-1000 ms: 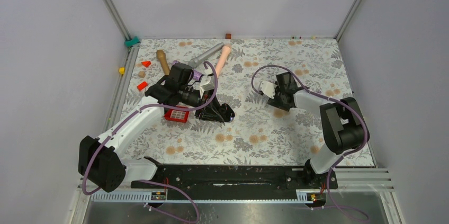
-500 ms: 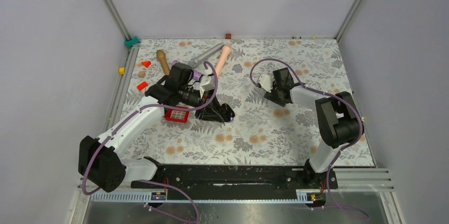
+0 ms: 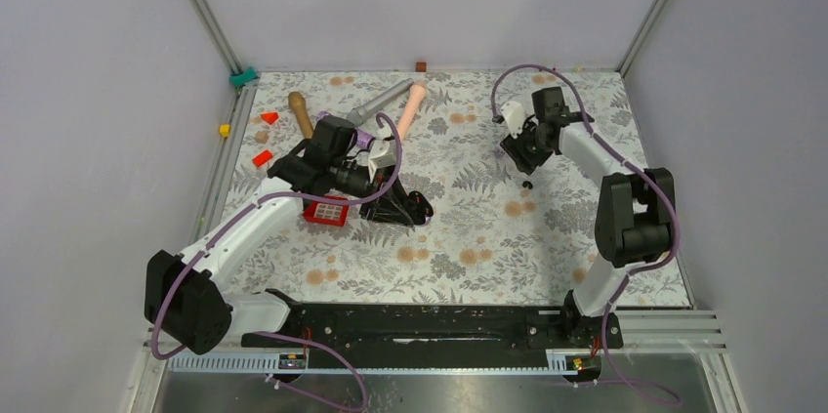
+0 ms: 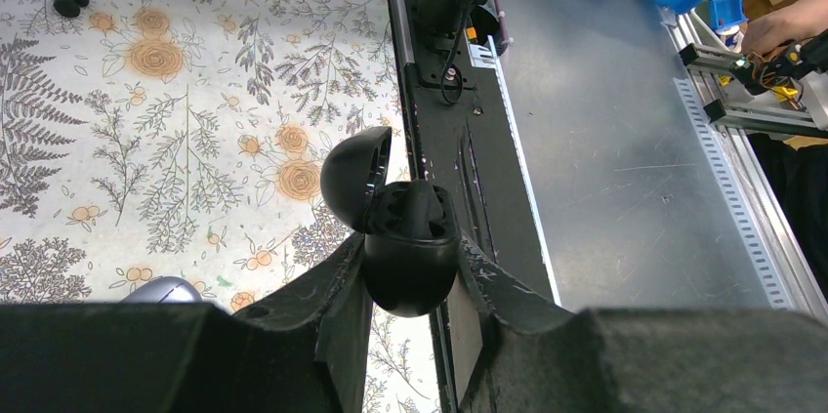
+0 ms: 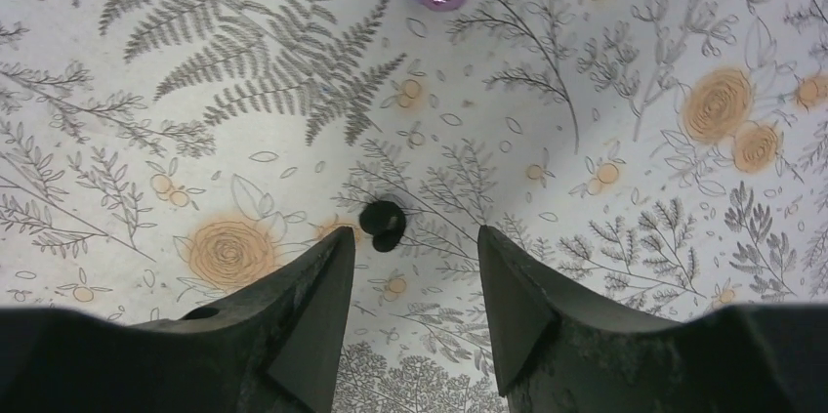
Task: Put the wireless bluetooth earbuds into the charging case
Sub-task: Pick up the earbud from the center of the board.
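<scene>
Just before right tool (image 5: 412, 235) — black earbud (image 5: 382, 224)

Perhaps one earbud (image 5: 381, 223), two red wedges (image 3: 269, 117) (image 3: 262, 157)

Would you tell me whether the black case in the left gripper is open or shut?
Open: the black case, held by the left gripper, has its lid swung back, wells exposed.
</scene>
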Controlling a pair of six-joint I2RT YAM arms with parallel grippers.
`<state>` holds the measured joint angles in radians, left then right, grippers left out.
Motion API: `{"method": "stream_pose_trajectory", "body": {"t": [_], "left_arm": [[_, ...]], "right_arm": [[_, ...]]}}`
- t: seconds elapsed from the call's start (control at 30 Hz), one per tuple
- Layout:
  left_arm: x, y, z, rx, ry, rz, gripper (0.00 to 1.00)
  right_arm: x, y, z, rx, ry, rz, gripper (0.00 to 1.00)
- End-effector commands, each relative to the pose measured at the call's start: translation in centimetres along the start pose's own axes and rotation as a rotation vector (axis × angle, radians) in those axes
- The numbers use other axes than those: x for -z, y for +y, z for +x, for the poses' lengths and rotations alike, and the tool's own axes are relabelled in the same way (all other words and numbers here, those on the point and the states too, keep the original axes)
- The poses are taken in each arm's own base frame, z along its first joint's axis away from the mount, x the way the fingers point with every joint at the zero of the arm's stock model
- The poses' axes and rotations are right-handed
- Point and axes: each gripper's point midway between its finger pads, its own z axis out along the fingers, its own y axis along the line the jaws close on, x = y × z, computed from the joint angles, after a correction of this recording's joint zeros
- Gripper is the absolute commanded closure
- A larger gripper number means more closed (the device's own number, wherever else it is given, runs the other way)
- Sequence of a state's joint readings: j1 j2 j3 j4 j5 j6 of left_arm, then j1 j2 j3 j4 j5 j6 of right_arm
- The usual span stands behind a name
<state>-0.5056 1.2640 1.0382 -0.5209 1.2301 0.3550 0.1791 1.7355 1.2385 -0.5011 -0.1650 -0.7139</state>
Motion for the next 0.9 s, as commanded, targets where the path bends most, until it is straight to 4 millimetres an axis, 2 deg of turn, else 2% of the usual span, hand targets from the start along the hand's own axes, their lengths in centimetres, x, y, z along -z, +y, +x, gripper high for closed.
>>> {"method": "stream_pose_trajectory", "body": {"t": [0.0, 0.37, 0.6, 0.73, 0.87], "left_arm": [[0.1, -0.4, -1.0, -0.086, -0.02, 0.001, 1.0], [0.2, -0.7, -1.0, -0.089, -0.023, 0.001, 1.0], [0.2, -0.9, -1.0, -0.09, -0.025, 0.007, 1.0], [0.3, -1.1, -1.1, -0.096, -0.028, 0.011, 1.0], [0.3, -1.1, -1.1, -0.104, -0.028, 0.005, 1.0]], "right_arm": [[-0.4, 0.3, 1.1, -0.084, 0.079, -0.096, 0.44], [-2.4, 0.3, 3.8, -0.093, 0.18, -0.143, 0.46], [-2.2, -0.2, 4.0, -0.128, 0.171, -0.137, 0.46], [-2.7, -1.1, 4.6, -0.138, 0.207, -0.108, 0.47], [-3.2, -0.8, 4.7, -0.138, 0.208, -0.129, 0.47]]}}
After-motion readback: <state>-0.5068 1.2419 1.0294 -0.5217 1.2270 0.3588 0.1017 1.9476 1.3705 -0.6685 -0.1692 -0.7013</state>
